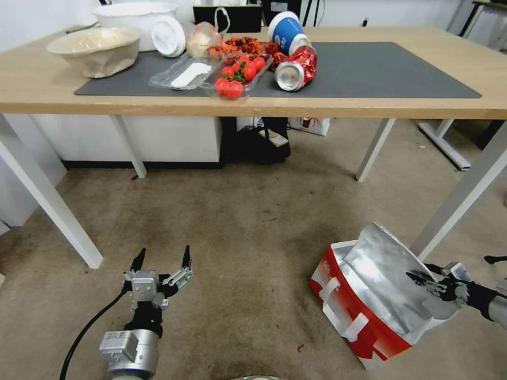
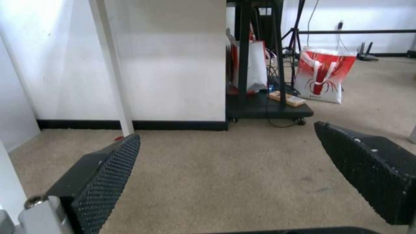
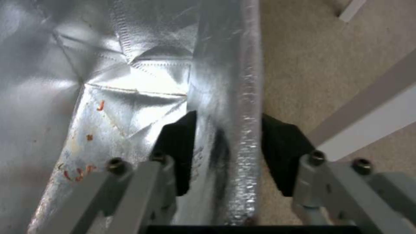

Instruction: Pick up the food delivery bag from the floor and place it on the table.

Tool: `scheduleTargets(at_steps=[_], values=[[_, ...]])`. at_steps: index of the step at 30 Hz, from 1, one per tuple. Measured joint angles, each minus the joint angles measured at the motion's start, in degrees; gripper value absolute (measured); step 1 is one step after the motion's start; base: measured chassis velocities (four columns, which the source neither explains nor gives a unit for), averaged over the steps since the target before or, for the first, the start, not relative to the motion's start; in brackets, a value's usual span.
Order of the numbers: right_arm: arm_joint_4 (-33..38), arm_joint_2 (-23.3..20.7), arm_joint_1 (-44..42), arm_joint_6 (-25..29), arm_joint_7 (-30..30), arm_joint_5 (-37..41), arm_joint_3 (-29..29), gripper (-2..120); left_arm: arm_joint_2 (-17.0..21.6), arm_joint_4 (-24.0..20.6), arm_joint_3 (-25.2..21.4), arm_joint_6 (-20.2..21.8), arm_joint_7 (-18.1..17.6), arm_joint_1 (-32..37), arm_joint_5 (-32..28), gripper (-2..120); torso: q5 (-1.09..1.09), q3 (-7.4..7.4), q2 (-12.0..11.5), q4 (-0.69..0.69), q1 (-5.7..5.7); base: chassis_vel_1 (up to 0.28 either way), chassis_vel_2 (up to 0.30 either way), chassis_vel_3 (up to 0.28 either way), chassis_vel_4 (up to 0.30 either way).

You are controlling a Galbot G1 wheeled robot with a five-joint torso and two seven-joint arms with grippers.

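Item: food delivery bag (image 1: 369,306), on the floor (image 1: 237,232) beside the desk (image 1: 369,105) leg, mouth open, foil lining showing.

I see my right tool (image 3: 227,152) straddling the bag's far foil rim, one pad inside and one outside, not pressed together. My left tool (image 1: 161,261) hangs spread wide above bare carpet, well apart from the bag.

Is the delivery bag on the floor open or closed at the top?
Open: the food delivery bag gapes, foil lining exposed; the right end effector straddles its rim.
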Motion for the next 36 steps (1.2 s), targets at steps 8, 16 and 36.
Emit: scheduleTargets(at_steps=[8, 16, 36], values=[[-0.16, 0.08, 0.48, -0.27, 0.42, -0.39, -1.05, 2, 0.23, 0.53, 0.03, -0.25, -0.72, -0.48, -1.06, 100, 0.0, 0.0, 0.0, 0.0, 0.0, 0.0, 0.0, 0.0, 0.0], [-0.33, -0.09, 1.06, 0.94, -3.04, 1.21, -1.46, 0, 0.5, 0.66, 0.07, -0.08, -1.07, -0.96, -1.32, 100, 0.01, 0.0, 0.0, -0.01, 0.0, 0.0, 0.0, 0.0, 0.0], [-0.02, -10.68, 3.43, 2.5, -28.97, 9.95, -0.11, 0, -0.1, 0.33, -0.45, 1.09, -1.8, -1.27, -1.48, 100, 0.01, 0.0, 0.0, 0.0, 0.0, 0.0, 0.0, 0.0, 0.0]])
